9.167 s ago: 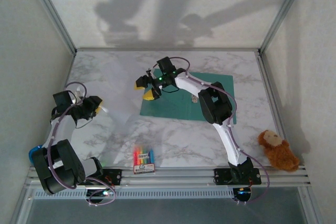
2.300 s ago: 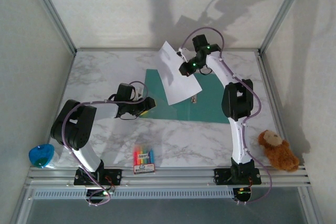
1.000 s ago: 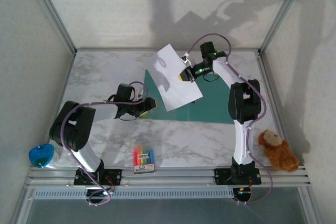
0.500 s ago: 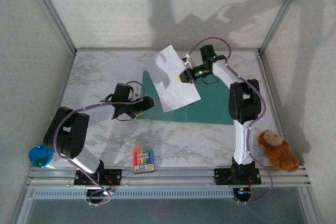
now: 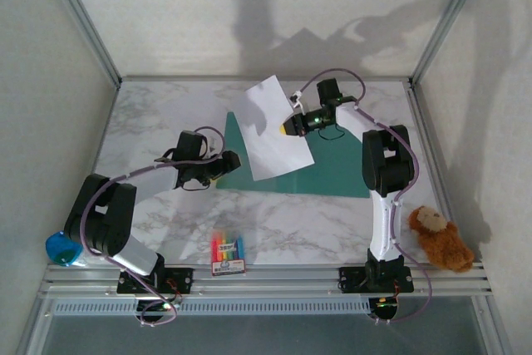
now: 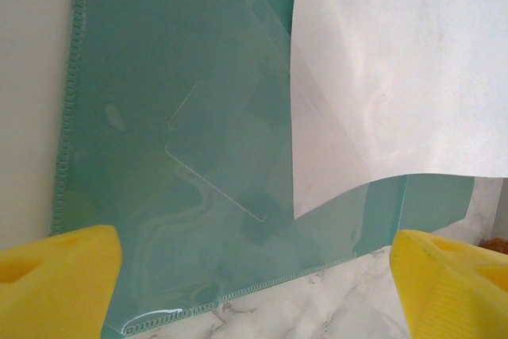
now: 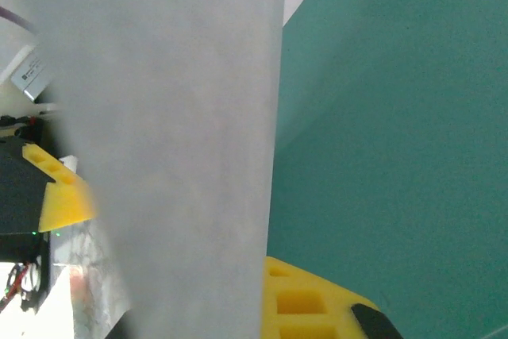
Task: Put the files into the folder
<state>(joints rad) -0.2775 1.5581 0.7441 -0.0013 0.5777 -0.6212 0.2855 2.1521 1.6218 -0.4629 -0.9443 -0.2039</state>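
The teal folder [image 5: 337, 164] lies flat on the marble table, right of centre. One of the files, a white sheet [image 5: 274, 126], hangs tilted above the folder's left part, with my right gripper [image 5: 291, 125] shut on its right edge. In the right wrist view the sheet [image 7: 175, 140] covers the left half, and one of that gripper's yellow fingers [image 7: 317, 303] shows beside it over the folder [image 7: 397, 117]. My left gripper [image 5: 219, 163] stands open at the folder's left edge. Its fingertips [image 6: 55, 283] are spread wide over the folder's near corner [image 6: 175, 117], below the sheet [image 6: 397, 61], holding nothing.
A small crayon box [image 5: 227, 253] lies near the front edge. At the right stands a brown plush toy [image 5: 440, 239], and a blue object [image 5: 60, 247] sits by the left arm's base. Pale walls and metal frame bars enclose the table.
My right gripper has picked up the sheet and moved to the right over the folder. The left gripper has opened wider and moved to the right.
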